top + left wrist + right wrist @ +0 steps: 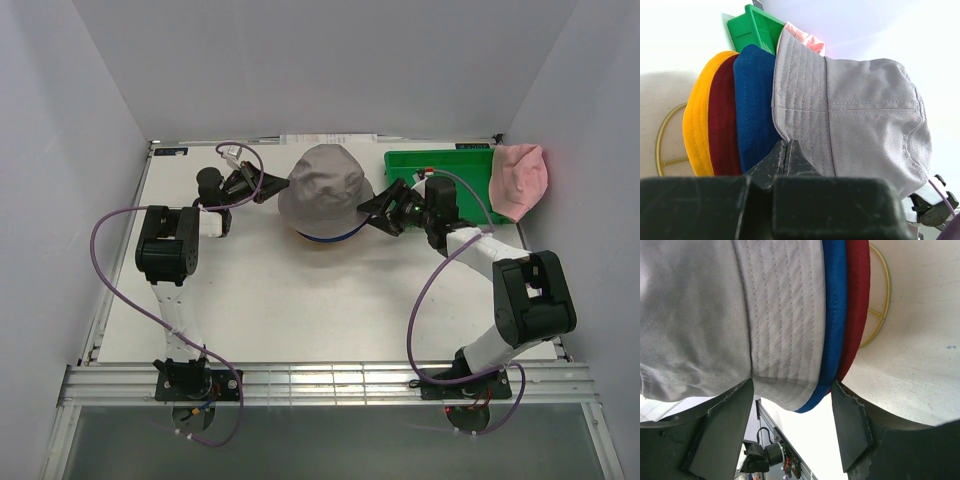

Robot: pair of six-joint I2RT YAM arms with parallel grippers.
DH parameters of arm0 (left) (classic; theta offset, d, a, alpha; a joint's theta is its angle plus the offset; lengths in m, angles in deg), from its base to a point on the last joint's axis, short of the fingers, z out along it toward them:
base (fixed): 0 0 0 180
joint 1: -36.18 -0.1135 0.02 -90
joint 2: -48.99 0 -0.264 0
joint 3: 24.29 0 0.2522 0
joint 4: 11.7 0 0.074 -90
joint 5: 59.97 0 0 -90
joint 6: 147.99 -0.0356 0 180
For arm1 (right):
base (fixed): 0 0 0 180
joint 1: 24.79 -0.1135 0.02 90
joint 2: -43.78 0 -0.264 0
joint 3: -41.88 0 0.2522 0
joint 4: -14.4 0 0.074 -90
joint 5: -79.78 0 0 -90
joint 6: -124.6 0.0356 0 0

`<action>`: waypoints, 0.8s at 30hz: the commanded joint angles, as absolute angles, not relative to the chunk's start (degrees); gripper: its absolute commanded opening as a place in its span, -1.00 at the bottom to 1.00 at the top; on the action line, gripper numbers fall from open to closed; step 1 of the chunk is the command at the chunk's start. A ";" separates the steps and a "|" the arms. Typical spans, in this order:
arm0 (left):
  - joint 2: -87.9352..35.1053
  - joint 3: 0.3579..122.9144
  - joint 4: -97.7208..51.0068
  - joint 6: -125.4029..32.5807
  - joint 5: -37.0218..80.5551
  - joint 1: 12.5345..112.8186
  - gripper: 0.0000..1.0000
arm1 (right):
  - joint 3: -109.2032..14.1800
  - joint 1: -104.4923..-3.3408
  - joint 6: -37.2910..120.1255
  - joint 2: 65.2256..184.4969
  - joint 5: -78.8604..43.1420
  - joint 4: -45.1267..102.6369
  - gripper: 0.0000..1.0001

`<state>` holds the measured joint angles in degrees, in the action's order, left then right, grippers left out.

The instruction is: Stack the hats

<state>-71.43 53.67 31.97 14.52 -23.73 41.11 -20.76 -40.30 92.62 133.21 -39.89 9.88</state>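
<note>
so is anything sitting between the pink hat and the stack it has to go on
Yes. The pink hat lies at the right end of the green bin. Between it and the stack are the bin and the right arm, whose open right pincer straddles the grey hat brim. Nothing visible sits on top of the grey hat.

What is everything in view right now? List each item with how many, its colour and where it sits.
grey hat: one, grey, top of the stack, back centre of the table
blue hat: one, blue, directly under the grey hat
dark red hat: one, dark red, under the blue hat
yellow hat: one, yellow, bottom of the stack
pink hat: one, pink, at the green bin's right end
green bin: one, green, back right
wire stand: one, gold, showing from under the stack
table: one, white
left gripper: one, black, shut, at the stack's left brims
right gripper: one, black, open, straddling the right brims
</note>
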 commanded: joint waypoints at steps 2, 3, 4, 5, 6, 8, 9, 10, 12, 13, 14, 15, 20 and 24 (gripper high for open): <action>-67.81 52.66 31.67 13.64 -24.73 40.84 -1.00 | -19.87 -40.52 94.36 132.11 -39.31 3.81 0.37; -67.73 52.66 31.67 13.64 -24.73 40.92 -1.00 | -19.95 -40.52 94.37 132.20 -39.31 3.64 0.36; -67.81 52.66 31.67 13.64 -24.82 40.84 -1.00 | -19.95 -40.52 94.54 132.20 -39.40 3.38 0.34; -67.82 52.66 31.67 13.55 -24.73 40.92 -1.00 | -19.95 -40.61 94.63 132.11 -39.40 3.37 0.34; -67.82 52.66 31.67 13.55 -24.73 40.92 -1.00 | -19.95 -40.61 94.54 131.94 -39.31 3.37 0.33; -67.90 52.57 31.67 13.64 -24.64 40.92 -1.00 | -19.87 -40.61 94.72 131.50 -39.13 3.55 0.33; -67.90 52.66 31.67 13.73 -24.64 40.92 -1.00 | -19.87 -40.70 94.63 131.41 -39.05 3.55 0.33; -67.90 52.57 31.67 13.73 -24.64 40.92 -1.00 | -19.78 -40.61 94.72 131.32 -38.96 3.46 0.32; -67.90 52.57 31.67 13.64 -24.64 40.92 -1.00 | -19.69 -40.61 94.81 131.23 -38.96 3.38 0.32; -67.82 52.57 31.67 13.64 -24.64 40.92 -1.00 | -19.52 -40.70 95.07 131.06 -39.05 3.03 0.31; -67.82 52.49 31.67 13.64 -24.64 40.84 -1.00 | -19.17 -40.70 95.33 131.06 -39.13 2.24 0.31; -67.82 52.48 31.67 13.64 -24.73 40.92 -1.00 | -19.16 -40.70 95.60 131.06 -39.13 2.06 0.30; -67.73 52.31 31.58 13.64 -24.64 40.92 -1.00 | -18.64 -40.96 96.21 130.53 -38.96 1.53 0.28; -67.64 52.13 31.58 13.64 -24.55 40.84 -1.00 | -18.29 -41.05 96.91 130.62 -38.78 0.39 0.24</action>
